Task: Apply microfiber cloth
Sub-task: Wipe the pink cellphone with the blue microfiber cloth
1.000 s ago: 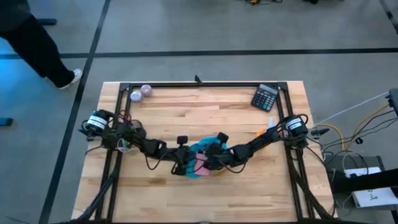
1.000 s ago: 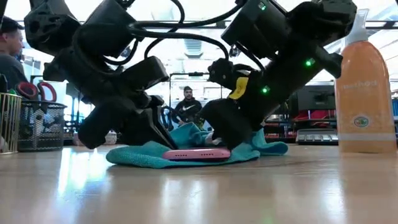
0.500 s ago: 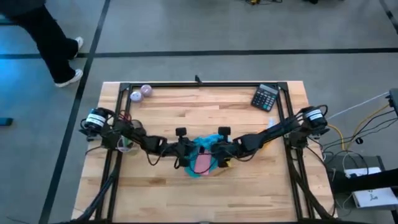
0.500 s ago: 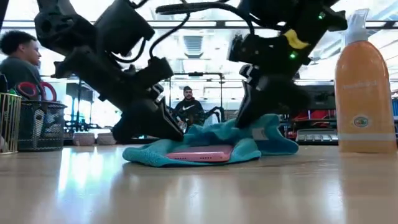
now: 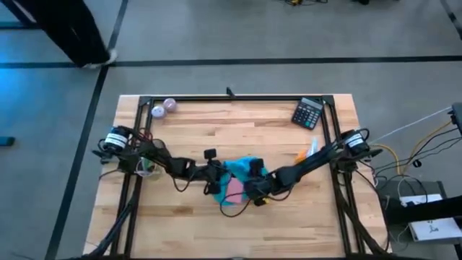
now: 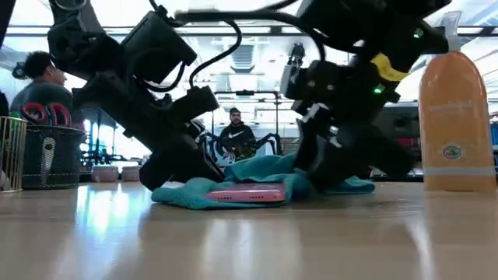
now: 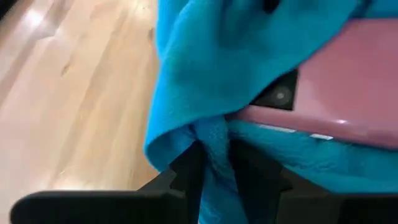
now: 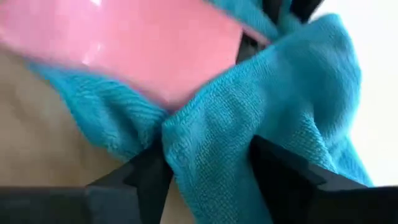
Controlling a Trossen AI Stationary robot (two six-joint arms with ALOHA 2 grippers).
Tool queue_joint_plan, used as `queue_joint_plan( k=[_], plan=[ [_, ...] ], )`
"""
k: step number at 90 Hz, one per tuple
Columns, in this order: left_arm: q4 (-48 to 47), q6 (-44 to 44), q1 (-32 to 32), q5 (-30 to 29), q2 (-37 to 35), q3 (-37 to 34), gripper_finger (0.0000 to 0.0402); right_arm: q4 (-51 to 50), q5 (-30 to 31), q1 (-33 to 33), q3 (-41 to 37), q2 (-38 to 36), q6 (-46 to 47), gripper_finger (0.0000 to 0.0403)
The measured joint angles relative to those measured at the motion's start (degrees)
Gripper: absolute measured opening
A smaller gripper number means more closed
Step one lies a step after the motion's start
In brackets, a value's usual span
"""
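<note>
The soft teal-blue microfiber cloth lies bunched at the middle of the pale wooden slatted table, folded under and partly over a flat pink phone that rests on it. The left gripper pinches a fold of the cloth at the phone's edge, its dark fingers closed on the fabric. The right gripper grips the cloth from the other side, a thick bunch of fabric clamped between its fingers. Both arms crowd low over the bundle and hide much of it from above. Well apart stand a tall orange spray bottle, a black calculator near the far edge, two small pale purple round jars, and a wire mesh pen holder. People show in the room behind.
</note>
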Motion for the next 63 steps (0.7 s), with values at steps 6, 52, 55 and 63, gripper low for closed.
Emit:
queue_joint_plan(
  k=[6,52,55,63],
  plan=[
    [0.02,0.00,-0.07,0.70,0.00,-0.02,0.0074,1.64,-0.78,0.23,1.06,0.67,-0.43,0.0200],
    [-1.44,2.95,-0.22,1.72,0.04,-0.07,0.0074,-4.77,0.56,1.05,8.85,1.32,-9.85,0.0196],
    [-1.76,2.98,-0.25,1.86,0.04,-0.07,0.0074,-5.46,-0.13,1.43,8.73,1.32,-11.00,0.0197],
    [-1.92,3.06,-0.28,1.90,0.04,-0.09,0.0074,-4.93,0.01,2.34,8.65,2.32,-14.94,0.0201]
  ],
)
